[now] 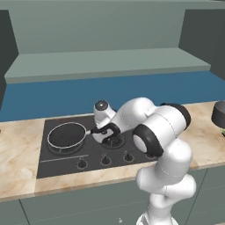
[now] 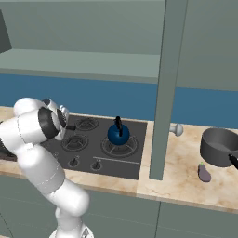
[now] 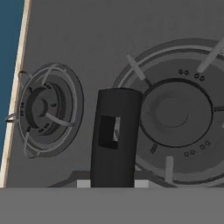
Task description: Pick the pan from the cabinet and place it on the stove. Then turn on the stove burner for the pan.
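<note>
Black pan (image 1: 67, 135) sits on the large left burner (image 1: 66, 147) of the stove (image 1: 52, 165); the tool (image 1: 102, 129) is closed on its handle (image 3: 114, 138), it seems; release gently and lift clear before reaching the front knobs (image 1: 81, 164), so the pan stays centred.

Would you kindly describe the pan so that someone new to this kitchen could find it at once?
Find the black stove set into the marble counter. On its left-end burner sits the pan, its handle held by the gripper. It is shallow, round and black with a thin pale rim, unlike the blue kettle or the deep grey pot.
</note>
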You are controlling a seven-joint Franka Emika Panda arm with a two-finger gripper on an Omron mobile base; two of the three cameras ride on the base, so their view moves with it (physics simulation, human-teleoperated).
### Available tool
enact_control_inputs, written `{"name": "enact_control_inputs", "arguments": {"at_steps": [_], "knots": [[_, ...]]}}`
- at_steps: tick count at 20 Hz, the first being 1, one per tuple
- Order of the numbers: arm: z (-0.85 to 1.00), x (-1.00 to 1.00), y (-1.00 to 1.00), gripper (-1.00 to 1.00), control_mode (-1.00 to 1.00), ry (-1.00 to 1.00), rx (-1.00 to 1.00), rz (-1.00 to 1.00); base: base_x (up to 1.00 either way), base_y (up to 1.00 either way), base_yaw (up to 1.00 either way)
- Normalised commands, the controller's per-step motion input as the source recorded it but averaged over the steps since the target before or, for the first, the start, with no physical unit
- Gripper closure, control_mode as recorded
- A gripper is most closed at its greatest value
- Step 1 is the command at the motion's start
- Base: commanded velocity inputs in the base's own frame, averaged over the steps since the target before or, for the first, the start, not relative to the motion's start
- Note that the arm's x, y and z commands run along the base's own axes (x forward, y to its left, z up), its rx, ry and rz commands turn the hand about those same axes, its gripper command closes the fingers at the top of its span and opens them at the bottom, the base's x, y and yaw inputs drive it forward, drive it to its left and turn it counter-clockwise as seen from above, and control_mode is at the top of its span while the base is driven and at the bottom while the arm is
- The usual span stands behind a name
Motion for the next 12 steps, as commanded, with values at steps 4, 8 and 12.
{"name": "enact_control_inputs", "arguments": {"at_steps": [4,8,12], "knots": [[-0.29,0.04,0.25,1.00,-1.00,0.00,-0.03,-0.03,0.00,0.00,0.00],[-0.18,0.05,0.34,1.00,-1.00,0.00,-0.04,-0.04,0.00,0.00,0.00],[-0.15,0.06,0.35,1.00,-1.00,0.00,-0.04,-0.05,0.00,0.00,0.00]]}}
